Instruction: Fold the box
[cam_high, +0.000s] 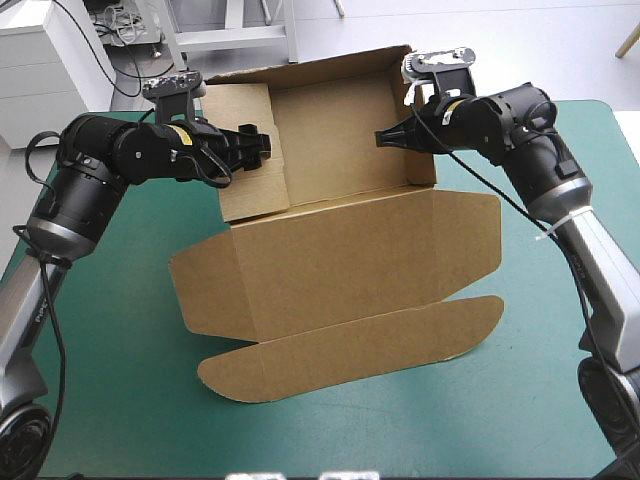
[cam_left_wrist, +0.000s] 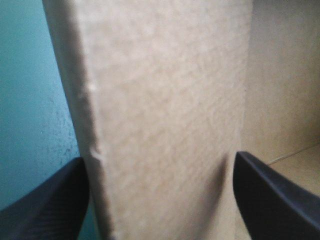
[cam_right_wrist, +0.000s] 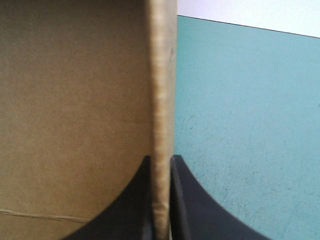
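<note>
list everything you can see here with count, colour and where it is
box: one, brown, middle of the table; far part raised into walls, lid and flaps lying flat toward the near edge
table cover: one, teal-green, under the box
left hand: one, black, open, astride the box's left wall
right hand: one, black, shut on the box's right wall
</note>
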